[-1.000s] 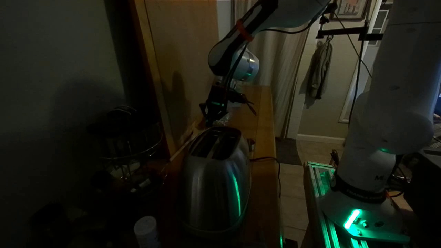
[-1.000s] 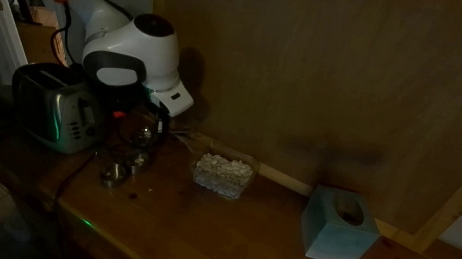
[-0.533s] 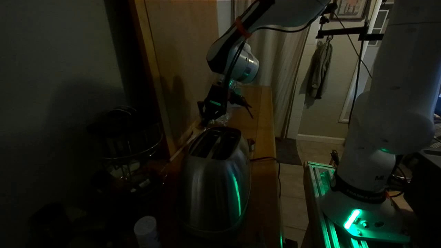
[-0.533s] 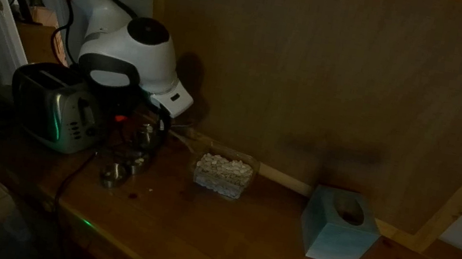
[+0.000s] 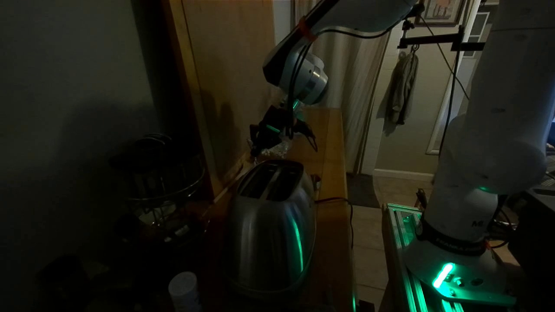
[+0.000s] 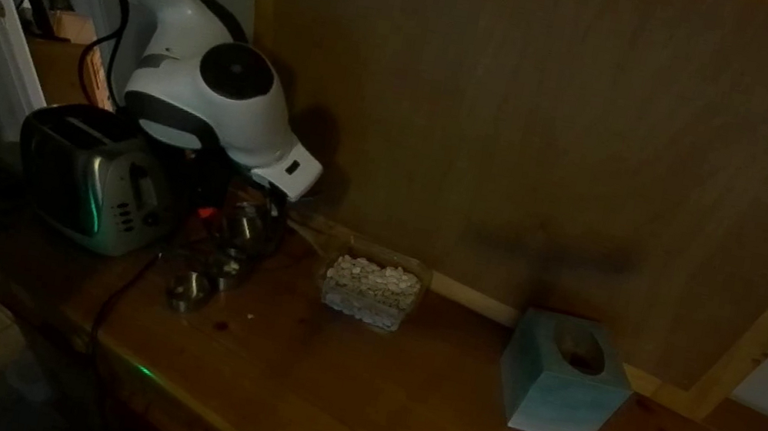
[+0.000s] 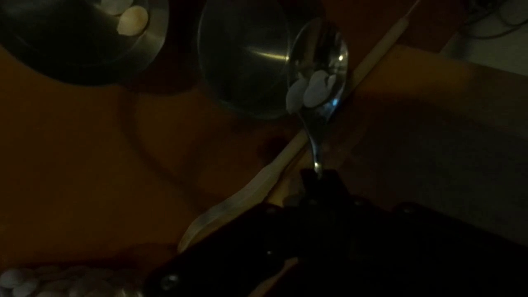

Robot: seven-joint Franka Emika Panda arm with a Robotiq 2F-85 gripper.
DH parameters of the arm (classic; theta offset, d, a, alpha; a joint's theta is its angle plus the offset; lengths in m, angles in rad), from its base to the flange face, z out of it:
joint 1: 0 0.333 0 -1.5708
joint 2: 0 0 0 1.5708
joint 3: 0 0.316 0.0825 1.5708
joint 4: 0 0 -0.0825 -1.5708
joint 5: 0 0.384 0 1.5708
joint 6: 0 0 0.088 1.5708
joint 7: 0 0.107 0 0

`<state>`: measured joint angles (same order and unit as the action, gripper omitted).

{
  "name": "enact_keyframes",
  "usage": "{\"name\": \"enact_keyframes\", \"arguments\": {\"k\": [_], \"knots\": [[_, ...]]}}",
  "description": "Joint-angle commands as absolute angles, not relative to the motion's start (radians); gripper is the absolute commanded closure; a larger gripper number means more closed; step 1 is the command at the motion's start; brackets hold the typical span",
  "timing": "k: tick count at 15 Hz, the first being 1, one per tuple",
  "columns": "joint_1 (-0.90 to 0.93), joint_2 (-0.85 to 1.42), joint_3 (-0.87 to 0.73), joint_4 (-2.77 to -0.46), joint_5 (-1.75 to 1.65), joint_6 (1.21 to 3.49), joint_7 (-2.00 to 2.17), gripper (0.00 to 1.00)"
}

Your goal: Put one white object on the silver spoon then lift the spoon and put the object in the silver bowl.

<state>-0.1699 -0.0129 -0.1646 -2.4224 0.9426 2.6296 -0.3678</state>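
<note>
My gripper (image 7: pixel 319 175) is shut on the handle of the silver spoon (image 7: pixel 317 53) in the wrist view. White flat objects (image 7: pixel 317 90) lie in the spoon near its neck; one hangs over its left edge. The spoon's bowl overlaps the right rim of a silver bowl (image 7: pixel 243 57), whose visible inside shows no white object. A second silver bowl (image 7: pixel 82 62) at the upper left holds white objects. In an exterior view, silver bowls (image 6: pixel 188 292) stand beside the toaster, and my gripper hides part of the rearmost. The gripper is a dark shape in an exterior view (image 5: pixel 256 151).
A silver toaster (image 6: pixel 121 203) stands close to the arm, with a cord (image 6: pixel 121 296) over the table edge. A clear container (image 6: pixel 356 312) of white objects and a blue tissue box (image 6: pixel 556 400) stand along the wooden panel (image 6: pixel 564 121). The scene is dark.
The wrist has tilted and the gripper has shifted slightly toward the wooden panel. More of the rearmost silver bowl shows beneath the arm. The toaster, container and tissue box have not moved.
</note>
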Motion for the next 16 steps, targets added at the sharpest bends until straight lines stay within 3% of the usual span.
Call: {"name": "enact_keyframes", "arguments": {"k": [1, 16], "knots": [[-0.175, -0.048, -0.173, -2.454, 1.027, 2.610, -0.502, 0.98], [-0.178, -0.128, -0.196, -2.523, 1.249, 2.469, -1.006, 0.98]]}}
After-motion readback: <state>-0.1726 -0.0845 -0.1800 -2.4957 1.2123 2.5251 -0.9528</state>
